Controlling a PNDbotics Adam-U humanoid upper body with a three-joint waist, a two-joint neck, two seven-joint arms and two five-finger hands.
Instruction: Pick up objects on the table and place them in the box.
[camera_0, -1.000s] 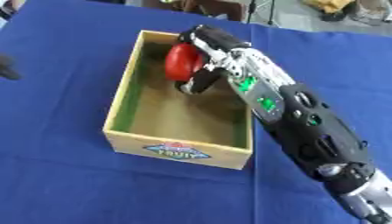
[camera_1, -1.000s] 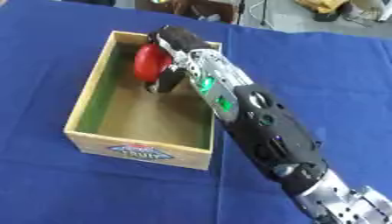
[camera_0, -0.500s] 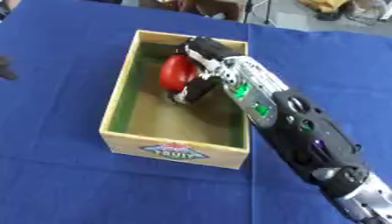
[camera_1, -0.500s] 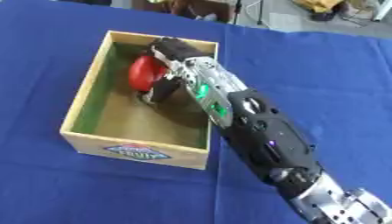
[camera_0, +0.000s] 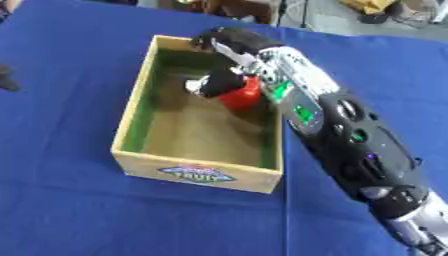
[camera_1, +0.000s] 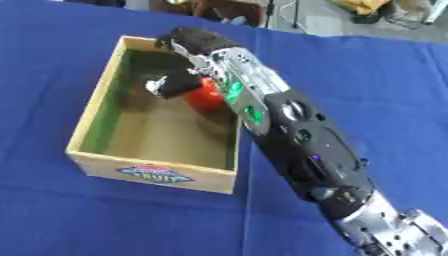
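We saw a counter under a blue cloth, carrying an open wooden box with a fruit label on its near wall. Our right arm reached diagonally over the box's right wall. Inside, the right hand had its fingers open, having let go of a red round object, which sat in the box by that right wall.

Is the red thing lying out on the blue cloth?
No, the red thing is inside the box, against its right wall, with the open right hand above it.
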